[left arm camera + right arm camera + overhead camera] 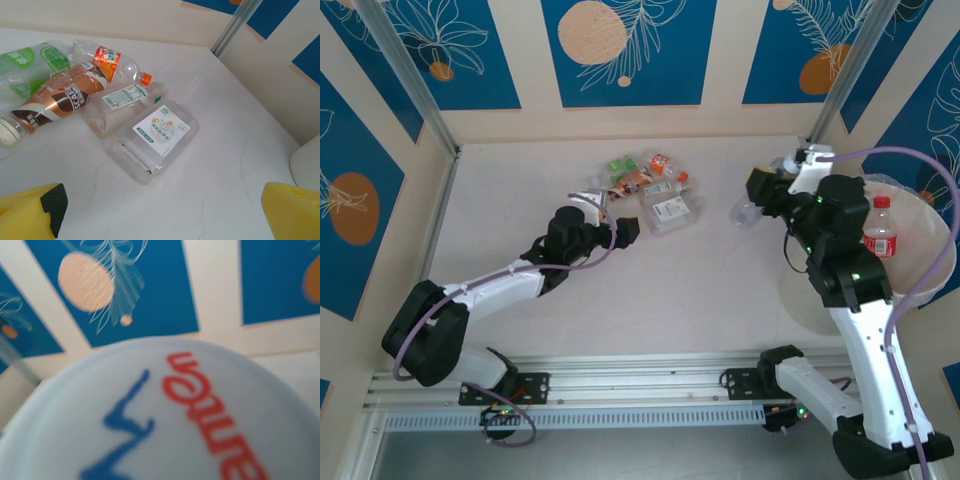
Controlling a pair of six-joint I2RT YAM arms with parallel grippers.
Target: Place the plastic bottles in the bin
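The plastic bottles (pixel 650 193) lie on their sides in a heap at the back of the table (pixel 700 290). The brown bottle (pixel 55 102) points its white cap left, and the orange bottle (pixel 112 61) points its cap right. One red-label bottle (pixel 880 232) stands up in the bin (pixel 920 285). The left gripper (pixel 160 215), near the heap, is wide open and empty. The right gripper (pixel 760 195) holds a clear bottle (pixel 744 213).

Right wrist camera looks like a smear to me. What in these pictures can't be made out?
Right wrist view: the white cap is too close; its red and blue lettering blurs.
Top view: the right arm covers part of the bin.
Left wrist view: the green-labelled bottle is cut by the left edge.
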